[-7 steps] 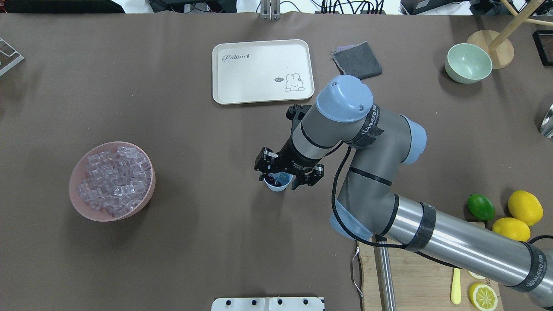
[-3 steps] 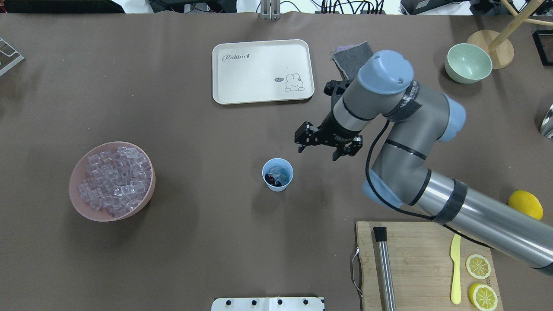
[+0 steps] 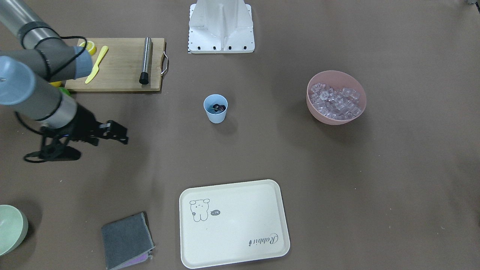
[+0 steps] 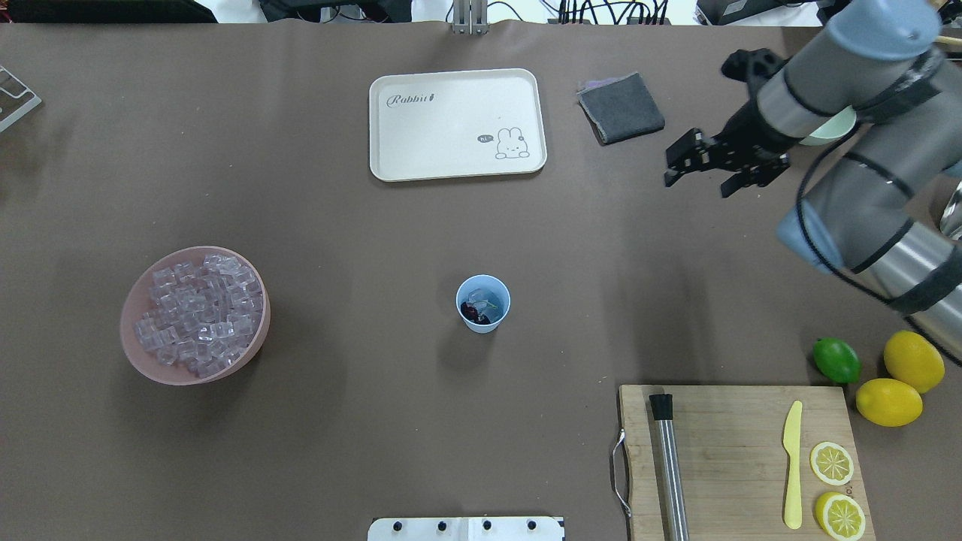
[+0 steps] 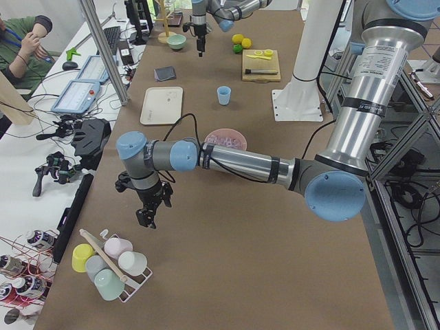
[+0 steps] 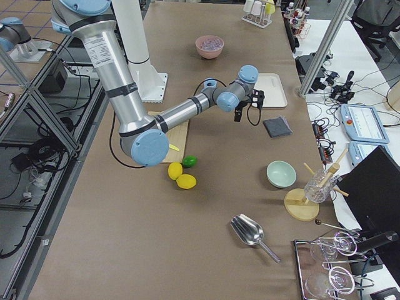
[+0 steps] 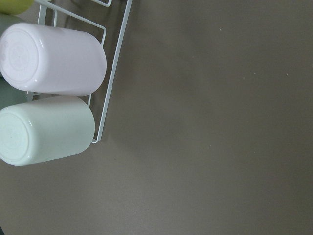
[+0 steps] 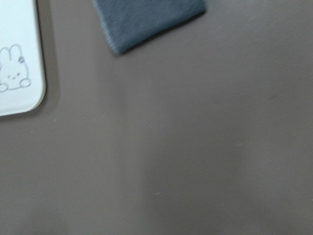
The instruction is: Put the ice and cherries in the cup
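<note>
Right gripper (image 4: 699, 184) withdrawn from cup (image 4: 483, 303), jaws spread, empty; cherries (image 4: 476, 315) half-hidden inside. Left gripper (image 5: 146, 218): cannot tell.

pale green round bowl (image 3: 11, 228): cut by frame edge
grey folded cloth (image 8: 151, 19): blurred, cropped at top
left gripper (image 5: 146, 218): too small to judge

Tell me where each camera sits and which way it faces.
Front-facing: across the table, facing the robot's base, steeply down; right arm at its left, cup central.
Overhead: above the robot's side of the table, looking down; right hand open, same cup.
Exterior left: table's end; left arm near.
Exterior right: opposite end; right arm near.
Left wrist: down at racked cups; no hand shows.
Right wrist: down at grey cloth, tray corner; no hand shows.
</note>
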You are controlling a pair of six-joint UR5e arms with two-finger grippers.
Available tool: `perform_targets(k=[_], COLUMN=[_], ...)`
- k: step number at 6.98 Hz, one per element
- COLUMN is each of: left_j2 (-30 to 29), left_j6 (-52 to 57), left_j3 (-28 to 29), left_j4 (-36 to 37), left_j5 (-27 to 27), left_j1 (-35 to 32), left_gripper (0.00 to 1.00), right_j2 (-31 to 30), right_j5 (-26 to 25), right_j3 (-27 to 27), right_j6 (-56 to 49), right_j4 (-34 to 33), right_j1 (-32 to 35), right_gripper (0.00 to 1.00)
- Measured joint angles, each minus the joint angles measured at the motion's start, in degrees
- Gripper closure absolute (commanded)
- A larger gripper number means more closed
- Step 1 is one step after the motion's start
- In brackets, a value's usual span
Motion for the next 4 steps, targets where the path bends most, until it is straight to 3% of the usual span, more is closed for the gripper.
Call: perform_targets(k=[2, 4], left_j2=[-0.27, -0.21], left_j6=[-0.13, -0.17], left_j3=[-0.01, 0.14], left_j4=[0.14, 0.57], left_j5=[0.0, -0.46], left_j1=[-0.35, -1.59], left_gripper=[0.03, 0.03], right_j2=[-3.65, -3.86], right_j5=[0.99, -4.26], right_j3=[0.18, 0.34], right_j6=[-19.13, -41.12], right_j4=[-7.79, -23.02], right_j1=[9.27, 16.09], right_gripper=[0.0, 0.0])
